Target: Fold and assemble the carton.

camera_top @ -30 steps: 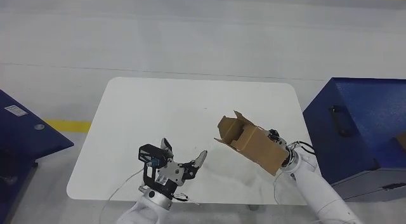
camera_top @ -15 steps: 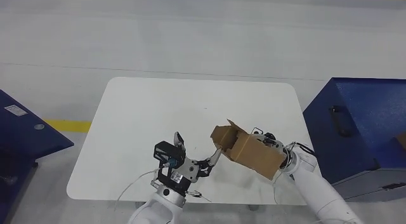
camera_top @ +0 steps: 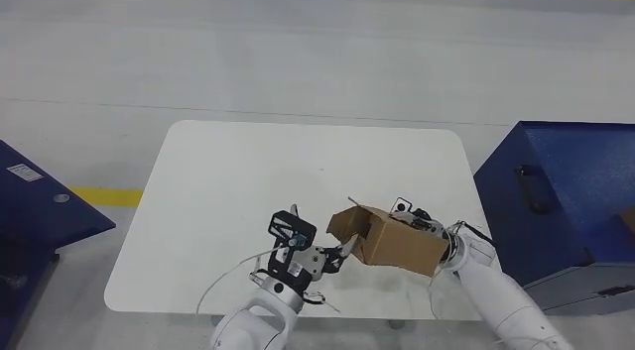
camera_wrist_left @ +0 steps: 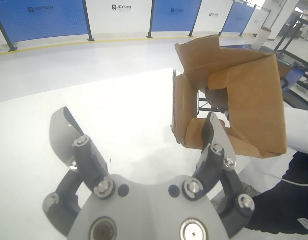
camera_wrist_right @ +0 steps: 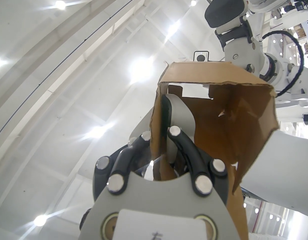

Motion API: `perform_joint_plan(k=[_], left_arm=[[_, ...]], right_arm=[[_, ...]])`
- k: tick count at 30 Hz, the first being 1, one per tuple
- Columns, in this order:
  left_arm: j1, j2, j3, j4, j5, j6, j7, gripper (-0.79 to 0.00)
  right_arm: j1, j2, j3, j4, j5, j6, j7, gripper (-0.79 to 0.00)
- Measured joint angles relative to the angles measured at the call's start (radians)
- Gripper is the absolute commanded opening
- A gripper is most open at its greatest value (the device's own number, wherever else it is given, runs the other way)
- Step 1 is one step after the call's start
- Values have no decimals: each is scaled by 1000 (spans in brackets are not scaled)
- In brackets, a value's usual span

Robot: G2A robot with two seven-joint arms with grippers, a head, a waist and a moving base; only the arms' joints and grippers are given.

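The brown carton [camera_top: 392, 239] hangs tilted just above the white table [camera_top: 248, 172] near its front right part, flaps loose at its open left end. My right gripper [camera_top: 409, 213] is shut on one carton wall; in the right wrist view the gripper [camera_wrist_right: 157, 116] has one finger inside the carton [camera_wrist_right: 231, 116] and one outside. My left gripper [camera_top: 322, 251] is open at the carton's open end. In the left wrist view, one of the fingers [camera_wrist_left: 211, 128] of the gripper [camera_wrist_left: 136, 116] touches a lower flap of the carton [camera_wrist_left: 248, 96], and the other is apart over the table.
A blue bin [camera_top: 566, 201] stands close to the table's right edge and another blue bin [camera_top: 40, 211] off its left side. The left and back parts of the table top are bare white surface.
My left gripper has moved right across the table's front until one finger meets the carton's flap. My right arm has brought the carton lower and leftward, turning it flatter.
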Motion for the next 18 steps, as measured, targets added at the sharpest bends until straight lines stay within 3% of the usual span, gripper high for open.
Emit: perform_joint_plan(k=[4, 7, 18], left_arm=[[-6, -4, -3, -17, 4, 15, 7, 0], [-2, -6, -15, -36, -9, 33, 36, 0], [11, -20, -15, -71, -69, 69, 179, 0]], right_arm=[[16, 4, 8, 20, -12, -33, 30, -785], [29, 3, 32, 47, -57, -129, 45, -785], [10, -10, 121, 26, -254, -708, -19, -785]])
